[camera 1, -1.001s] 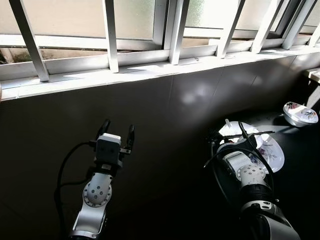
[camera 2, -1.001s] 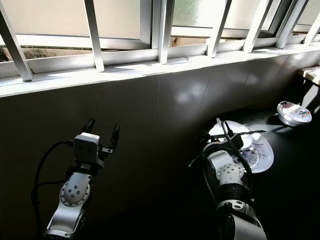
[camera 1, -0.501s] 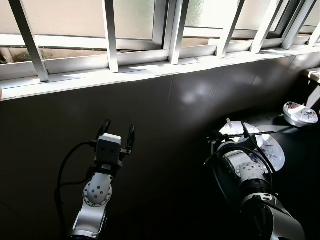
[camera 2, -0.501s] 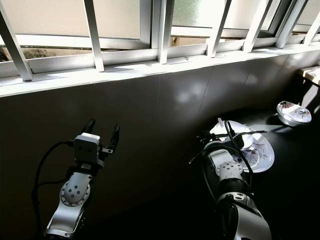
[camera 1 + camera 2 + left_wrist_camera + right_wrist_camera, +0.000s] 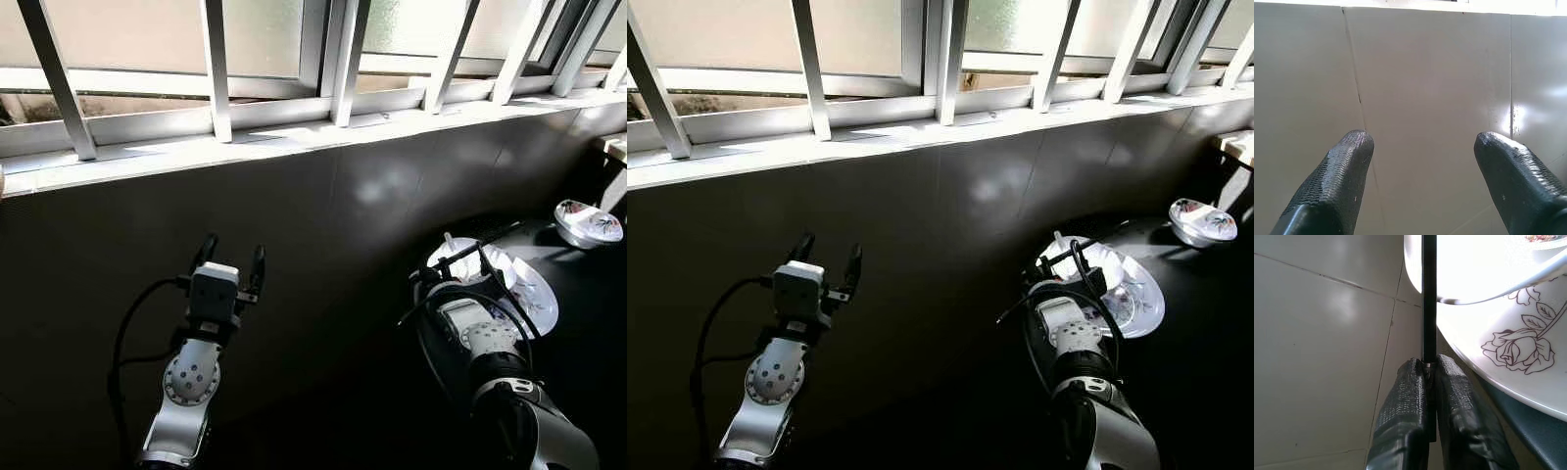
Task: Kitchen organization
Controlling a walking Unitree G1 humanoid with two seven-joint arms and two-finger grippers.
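Observation:
My right gripper (image 5: 1429,363) is shut on a thin black chopstick (image 5: 1429,293), gripping it near one end. In the eye views the chopstick (image 5: 480,247) slants up and to the right over a white bowl (image 5: 468,262). That bowl sits on a rose-patterned white plate (image 5: 537,296) on the dark counter, with a white spoon handle (image 5: 1528,279) leaning on its rim. The right gripper (image 5: 432,278) hovers at the plate's left edge. My left gripper (image 5: 231,258) is raised far to the left, open and holding nothing, facing the dark tiled wall (image 5: 1425,73).
A small patterned bowl (image 5: 588,220) stands on the counter at the far right. The dark tiled wall (image 5: 323,225) rises close ahead, topped by a sunlit white sill (image 5: 196,147) and barred windows. A pale object's corner (image 5: 615,147) shows at the right edge.
The chopstick's far end has swung upward, from lying level over the bowl to slanting up to the right. The left arm has not moved.

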